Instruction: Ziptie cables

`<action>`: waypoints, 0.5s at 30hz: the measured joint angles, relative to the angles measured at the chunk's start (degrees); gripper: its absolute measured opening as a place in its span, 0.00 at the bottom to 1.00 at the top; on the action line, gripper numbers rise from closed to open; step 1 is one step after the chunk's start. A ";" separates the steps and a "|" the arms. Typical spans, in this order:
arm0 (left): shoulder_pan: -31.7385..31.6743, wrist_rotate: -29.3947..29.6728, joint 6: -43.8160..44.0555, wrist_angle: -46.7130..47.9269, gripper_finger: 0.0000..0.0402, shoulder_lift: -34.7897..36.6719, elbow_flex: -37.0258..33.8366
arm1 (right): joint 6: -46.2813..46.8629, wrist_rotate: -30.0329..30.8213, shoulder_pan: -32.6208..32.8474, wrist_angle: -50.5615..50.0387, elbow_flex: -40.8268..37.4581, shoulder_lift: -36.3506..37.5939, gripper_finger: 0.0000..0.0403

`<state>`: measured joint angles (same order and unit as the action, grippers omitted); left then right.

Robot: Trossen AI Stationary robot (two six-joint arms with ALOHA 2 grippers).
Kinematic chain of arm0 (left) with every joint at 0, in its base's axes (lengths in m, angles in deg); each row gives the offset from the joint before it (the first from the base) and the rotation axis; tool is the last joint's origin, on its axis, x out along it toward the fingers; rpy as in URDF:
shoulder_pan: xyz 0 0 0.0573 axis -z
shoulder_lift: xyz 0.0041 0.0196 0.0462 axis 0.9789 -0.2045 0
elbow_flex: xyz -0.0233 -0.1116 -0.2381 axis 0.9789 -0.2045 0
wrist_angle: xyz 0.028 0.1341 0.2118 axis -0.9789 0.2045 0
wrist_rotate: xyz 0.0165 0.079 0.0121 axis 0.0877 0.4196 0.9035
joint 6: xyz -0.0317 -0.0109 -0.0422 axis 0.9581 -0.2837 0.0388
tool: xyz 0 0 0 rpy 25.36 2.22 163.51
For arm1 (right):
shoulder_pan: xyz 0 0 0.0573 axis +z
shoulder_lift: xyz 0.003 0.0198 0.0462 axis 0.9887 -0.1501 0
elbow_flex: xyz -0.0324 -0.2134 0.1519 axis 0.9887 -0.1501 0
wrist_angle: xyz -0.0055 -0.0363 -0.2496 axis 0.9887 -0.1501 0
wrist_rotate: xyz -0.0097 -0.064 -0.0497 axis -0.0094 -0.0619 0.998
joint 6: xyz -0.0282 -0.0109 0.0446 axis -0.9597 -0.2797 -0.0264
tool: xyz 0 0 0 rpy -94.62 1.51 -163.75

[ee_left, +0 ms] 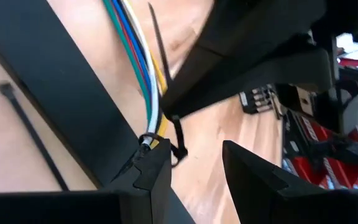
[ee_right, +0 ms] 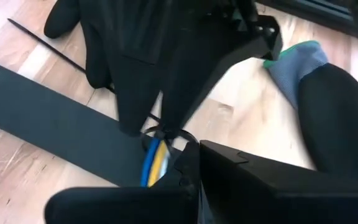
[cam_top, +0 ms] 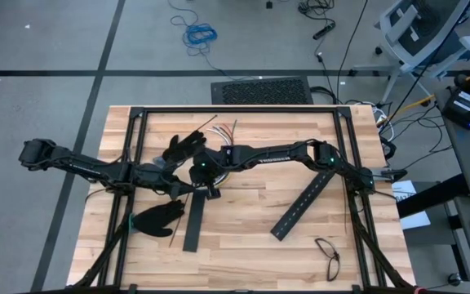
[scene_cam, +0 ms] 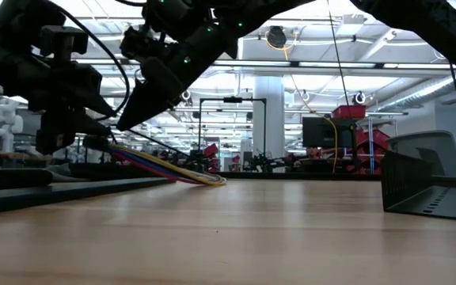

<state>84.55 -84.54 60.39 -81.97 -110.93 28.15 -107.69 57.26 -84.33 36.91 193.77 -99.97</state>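
Both arms met at centre-left of high view, over cables point(ee_left: 143, 68) bundled on wooden table point(cam_top: 251, 220). Left gripper point(ee_left: 194, 165) stood partly open, fingers straddling looped ziptie point(ee_left: 178, 140) around bundle. Right gripper point(ee_right: 166, 134) was closed, pinching ziptie at bundle. Black plain bar point(cam_top: 192, 219) lay beneath, second, slotted bar point(cam_top: 302, 204) lower right. Black gloves point(cam_top: 160, 219) flanked arms; spare ziptie point(ee_left: 33, 134) lay apart. Eyeglasses point(cam_top: 327, 253) sat at lower right.

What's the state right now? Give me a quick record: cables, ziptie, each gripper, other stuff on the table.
cables: bundle held off the table, far ends resting on the wood
ziptie: looped round the bundle, tail sticking out
spare ziptie: flat on the table
left gripper: fingers apart beside the loop
right gripper: shut on the ziptie's tail
table: two black bars, gloves, glasses
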 joint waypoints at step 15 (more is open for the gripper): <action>0.04 -3.01 0.45 -0.18 0.35 0.04 0.00 | 1.79 -1.70 -2.27 -0.97 -0.02 0.00 0.00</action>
<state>84.59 -87.54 60.84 -82.15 -110.89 28.15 -105.91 55.55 -86.60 35.94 193.76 -99.97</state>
